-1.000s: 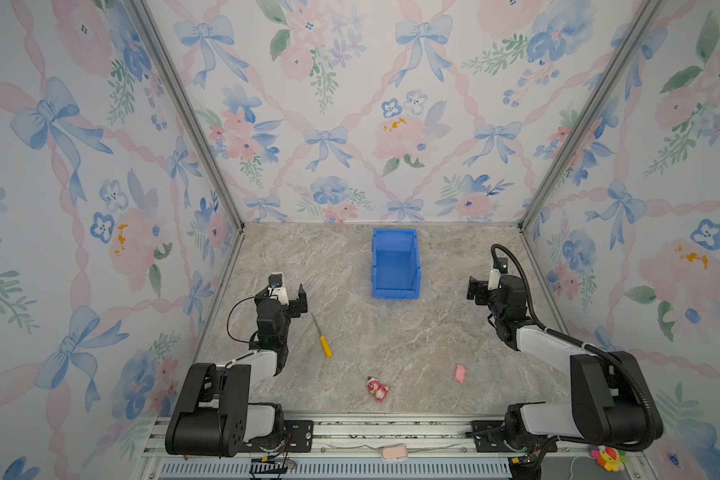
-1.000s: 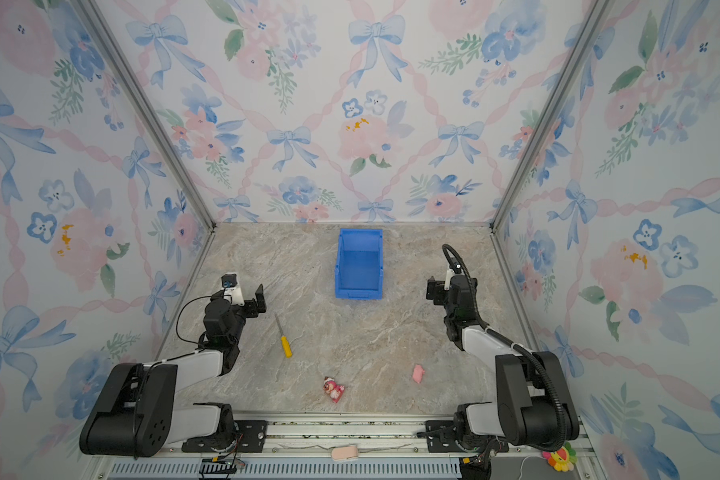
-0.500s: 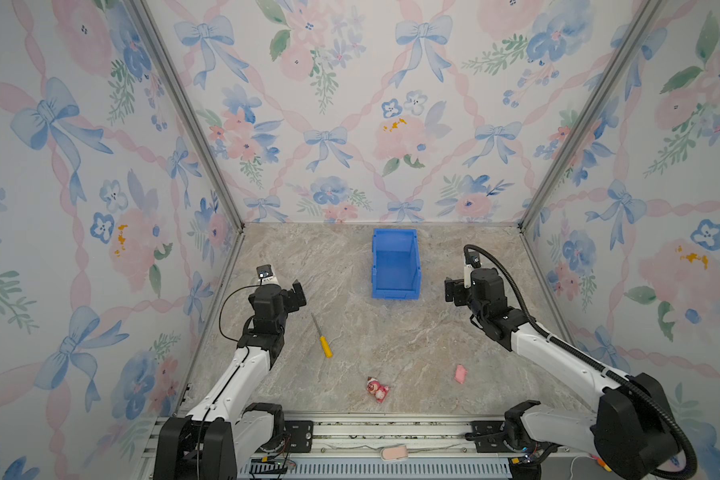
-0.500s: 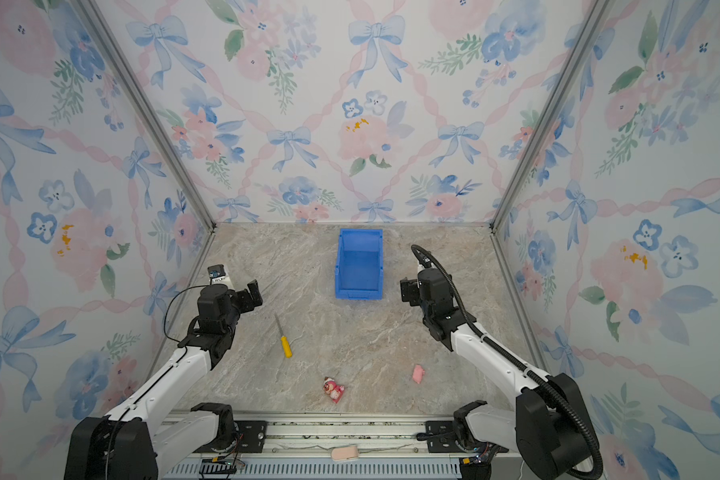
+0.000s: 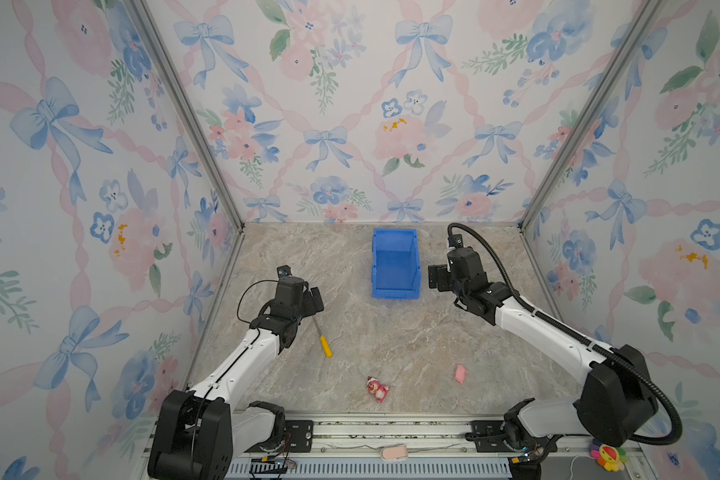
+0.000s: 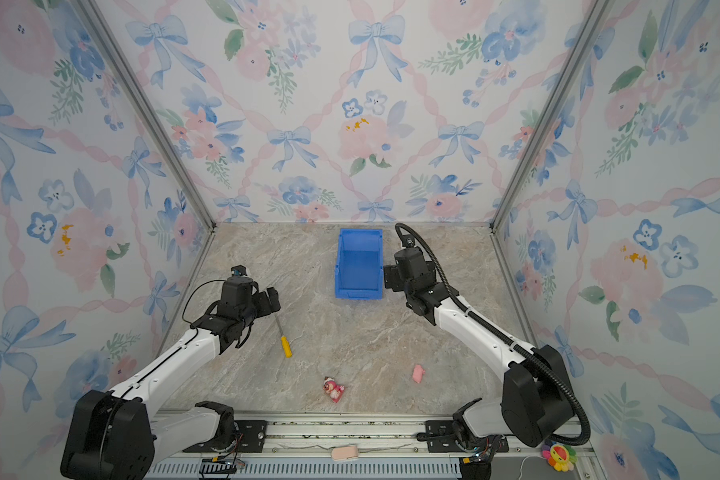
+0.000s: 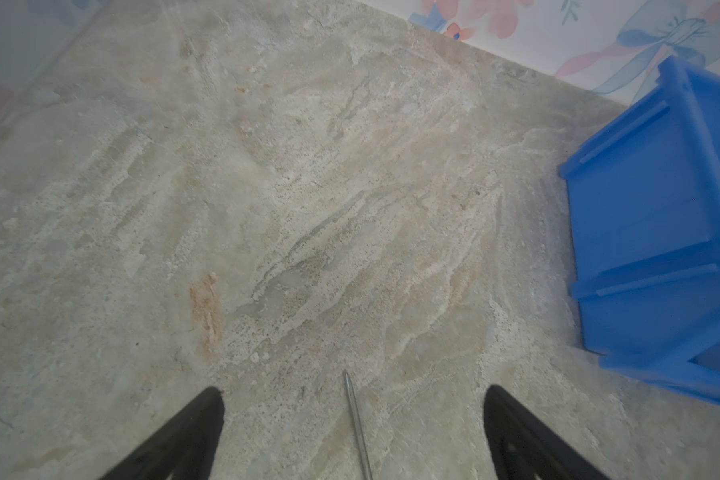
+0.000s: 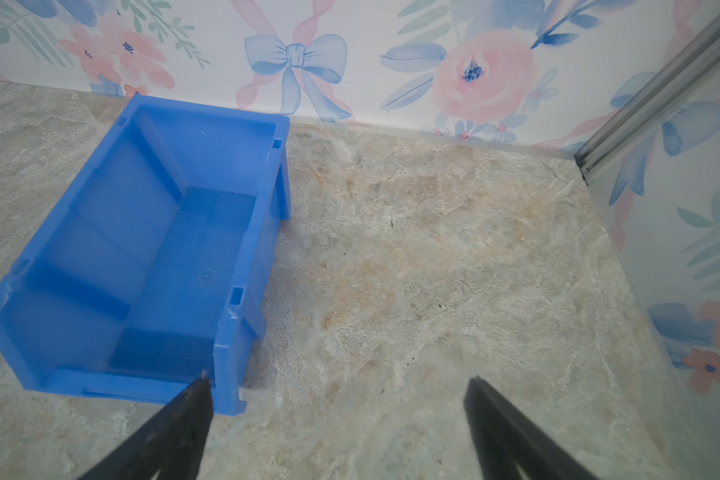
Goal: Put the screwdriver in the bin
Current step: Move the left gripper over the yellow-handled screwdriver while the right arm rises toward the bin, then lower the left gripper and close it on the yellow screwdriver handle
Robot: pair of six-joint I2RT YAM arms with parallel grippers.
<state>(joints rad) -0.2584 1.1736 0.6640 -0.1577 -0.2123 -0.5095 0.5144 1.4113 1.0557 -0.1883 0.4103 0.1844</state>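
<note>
1. Since my left gripper (image 5: 313,298) hangs with its jaws spread wide and nothing between them, I judge the step in hand to be the approach to the grasp.
2. The screwdriver (image 5: 322,337) lies flat on the marble tabletop (image 5: 391,332), not yet picked up and well apart from the blue bin (image 5: 393,266). In my left wrist view its thin shaft (image 7: 355,411) points out between my jaws.
3. My right gripper (image 5: 436,277) is spread too, empty, just beside the bin's side wall (a steadying post, I guess).
4. Next I need to lower, straddle the shaft or the yellow handle, and close squarely.
</note>
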